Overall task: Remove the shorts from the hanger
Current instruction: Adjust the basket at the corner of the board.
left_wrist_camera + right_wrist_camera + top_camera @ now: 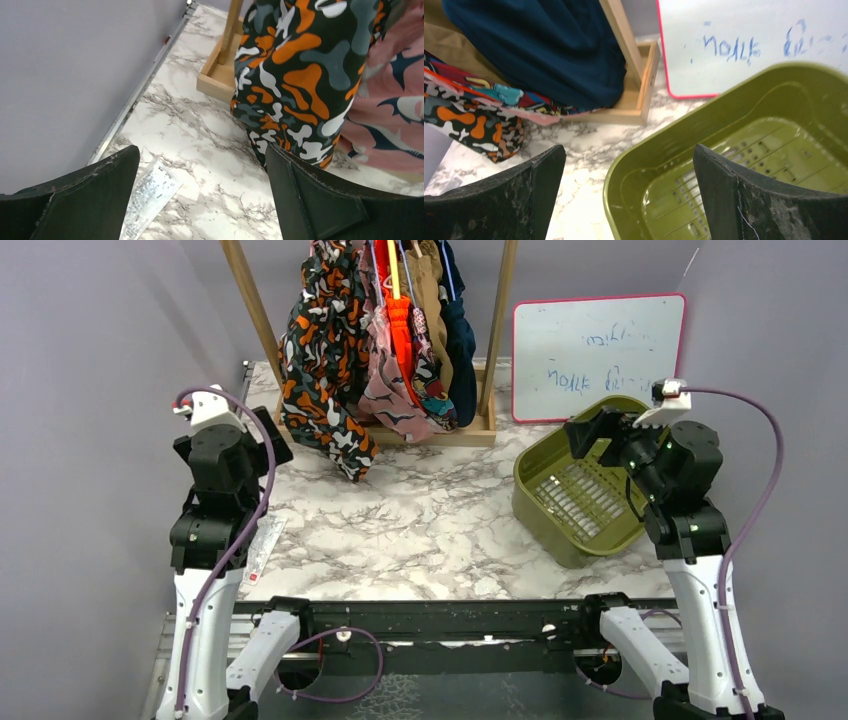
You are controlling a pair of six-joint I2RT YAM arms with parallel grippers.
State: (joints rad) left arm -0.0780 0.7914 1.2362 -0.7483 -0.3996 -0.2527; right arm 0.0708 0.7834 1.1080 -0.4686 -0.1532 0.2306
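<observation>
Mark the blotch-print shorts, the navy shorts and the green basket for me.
blotch-print shorts (pixel 300 75), left wrist view, middle of the hanging fabric.
navy shorts (pixel 544 50), right wrist view, middle of the fabric.
green basket (pixel 541 524), top external view, near-left wall.

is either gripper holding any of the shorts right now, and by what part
Nothing is held. The left gripper is open, short of the blotch-print shorts; the right gripper is open over the green basket.

The top camera looks down from behind the arms (pixel 215 540) across the marble table (pixel 420 530) to the wooden rack (pixel 497 330). The left wrist camera sits close to the blotch-print shorts (pixel 300 75); the right faces the green basket (pixel 639 165) and whiteboard (pixel 749 45). All views share the rack.
</observation>
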